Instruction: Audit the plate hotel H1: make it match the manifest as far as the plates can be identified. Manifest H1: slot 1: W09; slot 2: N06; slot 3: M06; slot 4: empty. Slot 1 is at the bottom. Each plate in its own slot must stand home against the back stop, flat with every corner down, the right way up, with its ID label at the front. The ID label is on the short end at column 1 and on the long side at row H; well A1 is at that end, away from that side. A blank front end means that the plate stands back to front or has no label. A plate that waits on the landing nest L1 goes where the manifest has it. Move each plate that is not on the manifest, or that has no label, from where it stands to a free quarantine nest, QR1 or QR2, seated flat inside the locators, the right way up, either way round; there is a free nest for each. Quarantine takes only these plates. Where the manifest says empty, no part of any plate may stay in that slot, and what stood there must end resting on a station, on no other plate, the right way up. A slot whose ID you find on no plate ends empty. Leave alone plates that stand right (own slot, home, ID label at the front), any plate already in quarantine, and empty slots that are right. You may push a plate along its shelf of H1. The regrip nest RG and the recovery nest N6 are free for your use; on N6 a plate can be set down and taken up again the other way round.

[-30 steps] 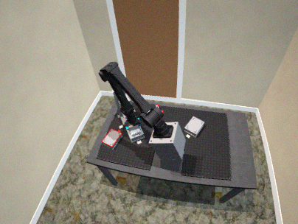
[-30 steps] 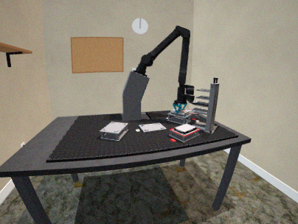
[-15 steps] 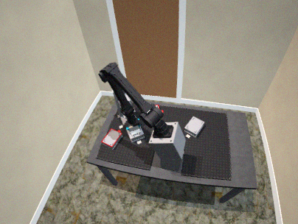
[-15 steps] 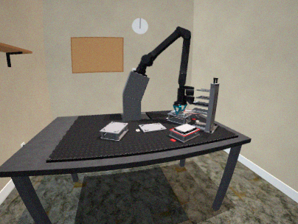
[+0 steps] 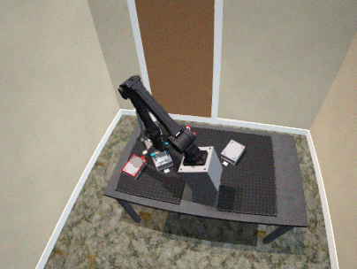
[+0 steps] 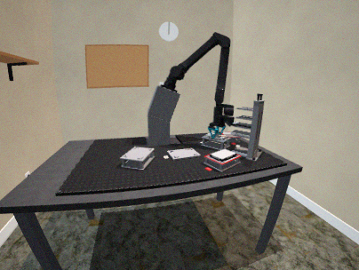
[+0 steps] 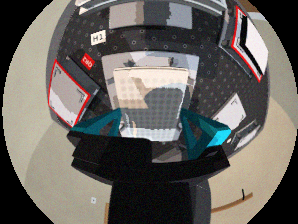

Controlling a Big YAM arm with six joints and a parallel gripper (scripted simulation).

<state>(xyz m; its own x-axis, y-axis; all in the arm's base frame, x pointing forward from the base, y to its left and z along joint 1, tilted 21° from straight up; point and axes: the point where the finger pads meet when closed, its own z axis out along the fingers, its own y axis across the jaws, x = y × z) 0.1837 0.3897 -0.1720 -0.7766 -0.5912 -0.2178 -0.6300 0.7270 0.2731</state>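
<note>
My gripper (image 5: 161,154) (image 6: 217,131) (image 7: 150,111) is open, its cyan fingers standing wide on either side of a clear well plate (image 5: 163,163) (image 6: 213,142) (image 7: 149,96) that lies flat on a station in front of the plate hotel H1 (image 6: 251,129). The fingers do not clamp the plate. The hotel is a grey tower with thin shelves; I cannot read its plates or labels. A red-framed quarantine nest (image 5: 125,169) (image 6: 209,160) (image 7: 53,70) beside the gripper carries a plate (image 5: 134,165) (image 6: 223,154). A second red-framed nest (image 7: 238,30) shows at the left of the wrist view.
The arm's grey pedestal (image 5: 208,170) (image 6: 161,116) stands mid-table. An empty nest stands on the far side of it. A flat low nest (image 6: 183,154) lies between that nest and the red nest. The table edge (image 5: 292,177) (image 6: 44,195) runs all round.
</note>
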